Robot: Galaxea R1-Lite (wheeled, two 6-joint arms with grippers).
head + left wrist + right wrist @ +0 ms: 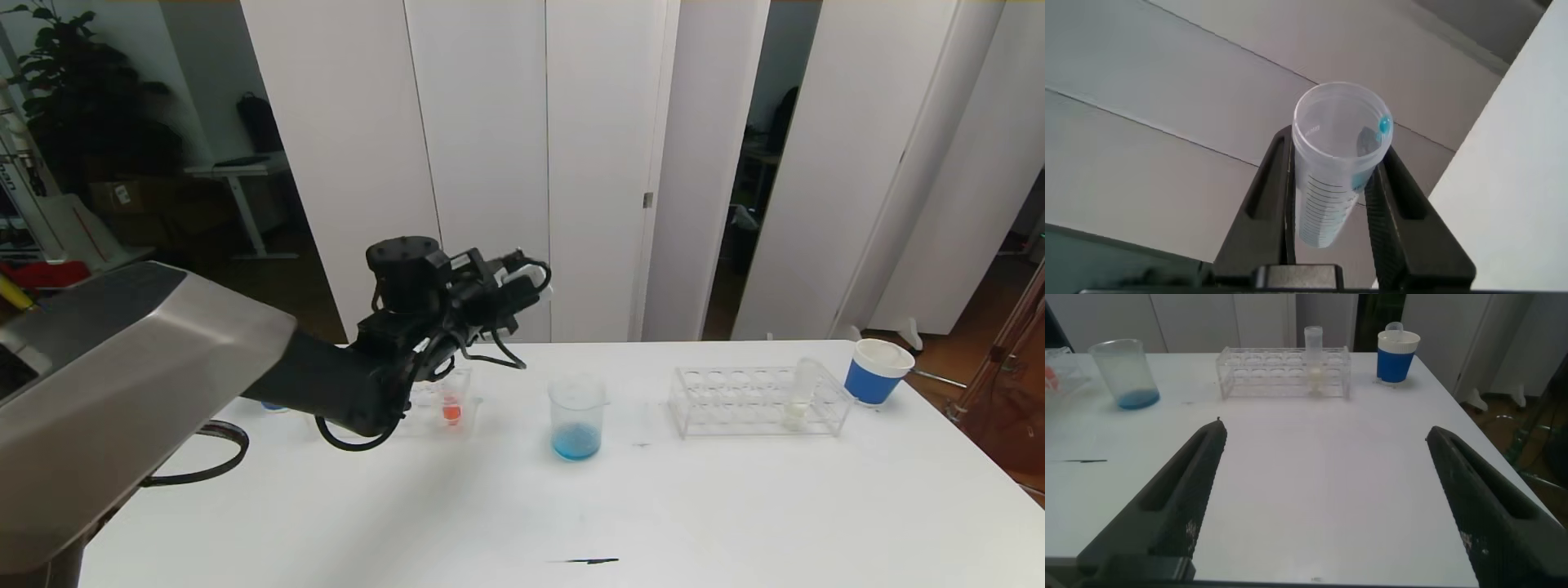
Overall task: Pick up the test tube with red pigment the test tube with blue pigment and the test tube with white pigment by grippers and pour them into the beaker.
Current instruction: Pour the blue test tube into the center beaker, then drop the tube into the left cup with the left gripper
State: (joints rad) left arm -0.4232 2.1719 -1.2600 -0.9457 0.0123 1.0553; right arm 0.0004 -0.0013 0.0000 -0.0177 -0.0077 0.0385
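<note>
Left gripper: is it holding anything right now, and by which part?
The left gripper holds an emptied test tube, blue drop at its rim, clamped across its graduated body below the mouth.

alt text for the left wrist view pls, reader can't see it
The left claw is shut on a clear, graduated test tube, seen mouth-on and nearly empty, with only a drop and smear of blue pigment near its rim. Behind it are white panels and the edge of the white table.
</note>
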